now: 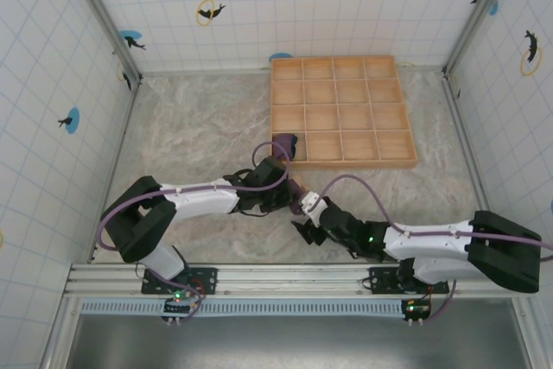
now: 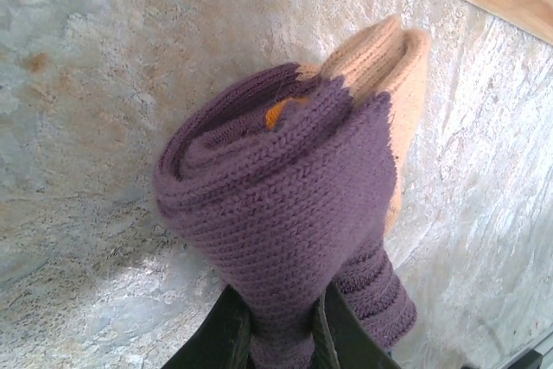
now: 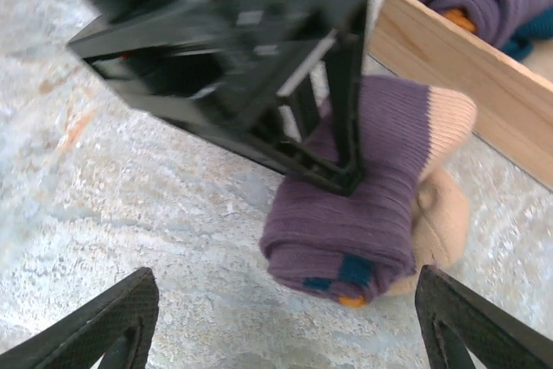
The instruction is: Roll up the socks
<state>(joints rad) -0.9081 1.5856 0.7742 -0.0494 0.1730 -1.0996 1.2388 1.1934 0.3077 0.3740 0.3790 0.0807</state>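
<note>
You had the left gripper (image 2: 278,334) clenched on the rolled sock (image 2: 285,187). At the bottom of the left wrist view its two fingers pinched the purple fabric at the lower end of the roll, and the tan toe stuck out toward the upper right. I judged that this pinch was there to keep the roll from unrolling, since a knitted roll springs loose when nothing presses on it.

In the right wrist view the same roll lay in the middle of the frame, under the black body of the left gripper and low over the table (image 3: 130,187). Whether it touched the surface I could not tell. Your right gripper (image 3: 285,278) was released and held nothing. Its fingers stood wide apart in the two lower corners, with the roll beyond them.

In the top view both grippers met near the centre of the frame, just below the lower left corner of the wooden tray (image 1: 342,162). A second bundle (image 1: 286,145) sat in that corner compartment. The next step seemed to be passing the held roll to the open right gripper.
</note>
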